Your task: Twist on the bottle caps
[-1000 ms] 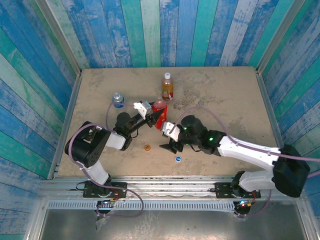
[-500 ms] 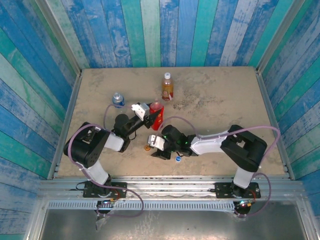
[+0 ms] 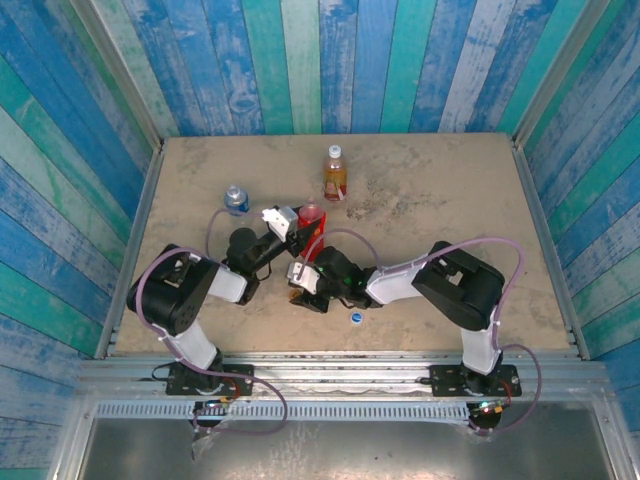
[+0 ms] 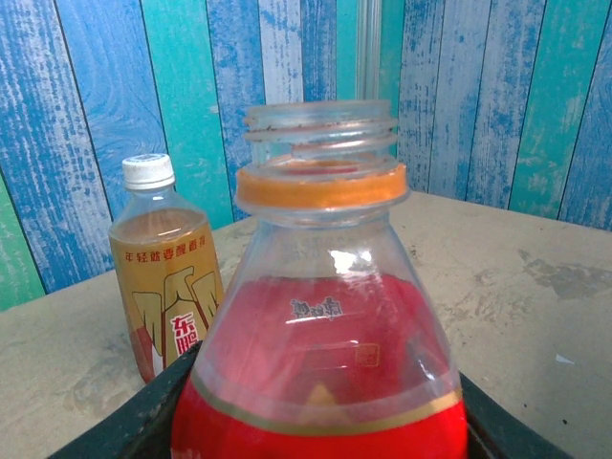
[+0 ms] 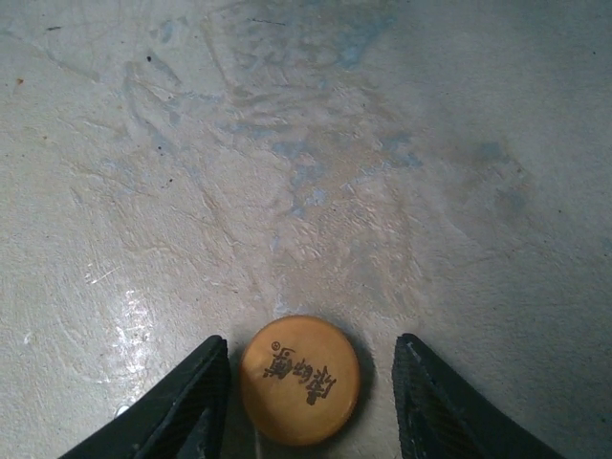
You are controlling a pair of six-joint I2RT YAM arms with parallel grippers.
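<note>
Since the orange cap (image 5: 299, 381) lies flat on the table (image 5: 402, 143) between the part-open jaws of the right gripper (image 5: 308, 382), untouched, they should close squarely on its rim before lifting. The left gripper (image 3: 287, 220) clamps the uncapped red bottle (image 4: 320, 344) upright nearby.

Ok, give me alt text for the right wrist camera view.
An orange bottle cap lies printed side up on the scuffed pale table, between the two dark fingers of the right gripper, which stand open either side.

Scuffed beige table (image 3: 440, 190); blue-green plank walls (image 3: 300, 60) around it.
</note>
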